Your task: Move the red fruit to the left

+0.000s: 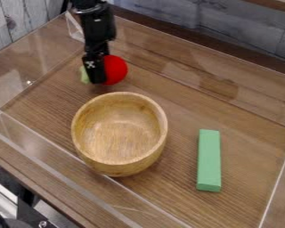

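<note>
The red fruit [114, 69] is small and round, and its light-green leafy end [85, 77] pokes out to the left. It lies on the wooden table at the back left, beyond the wooden bowl [118, 134]. My black gripper [100, 68] points down right over the fruit's left half. One finger [96, 64], with a white mark, stands in front of the fruit and touches it; the other is hidden behind. The jaws are closed on the fruit, and I hold it in my grip.
A long green rectangular block [209, 159] lies at the front right. A clear plastic wall [26, 53] rings the table, close to the gripper on the left and at the back. The bowl sits in front of the fruit.
</note>
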`<act>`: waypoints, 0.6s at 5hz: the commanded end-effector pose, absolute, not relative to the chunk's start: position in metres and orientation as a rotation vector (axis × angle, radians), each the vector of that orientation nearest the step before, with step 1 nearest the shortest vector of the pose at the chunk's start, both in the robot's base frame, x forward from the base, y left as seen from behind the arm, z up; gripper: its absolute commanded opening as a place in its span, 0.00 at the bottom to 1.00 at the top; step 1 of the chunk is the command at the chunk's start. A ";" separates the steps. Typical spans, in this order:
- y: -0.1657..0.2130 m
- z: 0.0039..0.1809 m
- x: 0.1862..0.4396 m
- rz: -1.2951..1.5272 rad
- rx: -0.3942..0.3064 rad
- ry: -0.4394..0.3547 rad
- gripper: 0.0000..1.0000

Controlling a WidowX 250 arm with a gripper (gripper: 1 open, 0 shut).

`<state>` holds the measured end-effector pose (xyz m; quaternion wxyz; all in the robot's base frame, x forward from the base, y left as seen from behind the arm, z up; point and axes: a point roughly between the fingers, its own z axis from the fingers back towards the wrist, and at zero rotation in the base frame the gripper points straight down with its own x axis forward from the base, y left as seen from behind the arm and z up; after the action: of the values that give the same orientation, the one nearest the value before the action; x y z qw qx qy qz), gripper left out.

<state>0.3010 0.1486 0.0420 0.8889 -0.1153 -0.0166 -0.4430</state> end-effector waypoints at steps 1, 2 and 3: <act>0.156 0.072 0.298 -0.842 -0.166 -0.090 1.00; 0.149 0.070 0.299 -0.846 -0.165 -0.086 1.00; 0.138 0.080 0.298 -0.846 -0.157 -0.098 1.00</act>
<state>0.2921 0.1358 0.0584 0.9073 -0.1060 -0.0258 -0.4060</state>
